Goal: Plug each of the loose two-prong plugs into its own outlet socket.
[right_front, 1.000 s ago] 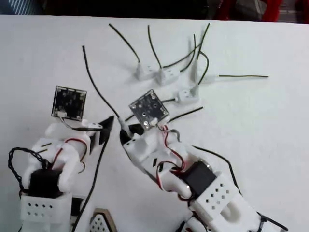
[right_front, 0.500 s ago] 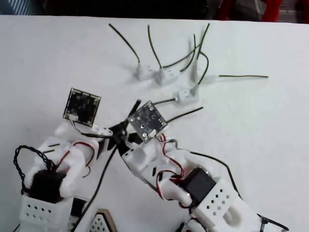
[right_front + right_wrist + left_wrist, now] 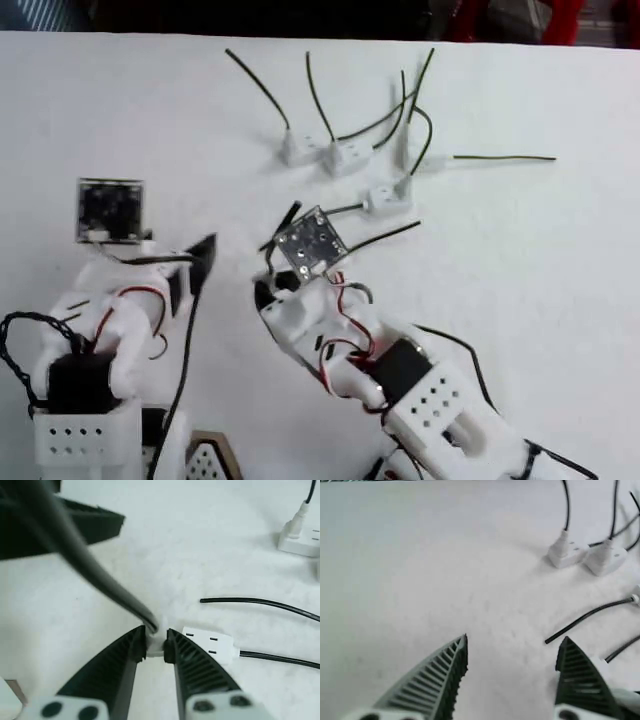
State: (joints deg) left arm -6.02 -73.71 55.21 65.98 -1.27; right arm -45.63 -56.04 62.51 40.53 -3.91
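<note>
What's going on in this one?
The right gripper is shut on a white two-prong plug, whose black cord trails up and away. It holds the plug close beside an outlet socket on the table, and the plug is not yet in the slots. The left gripper hangs open over bare table nearby, holding nothing. More white sockets with cords lie farther back.

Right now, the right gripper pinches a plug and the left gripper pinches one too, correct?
Not quite. The left gripper is open and holds nothing, as the left wrist view shows. The right gripper does pinch a plug.
</note>
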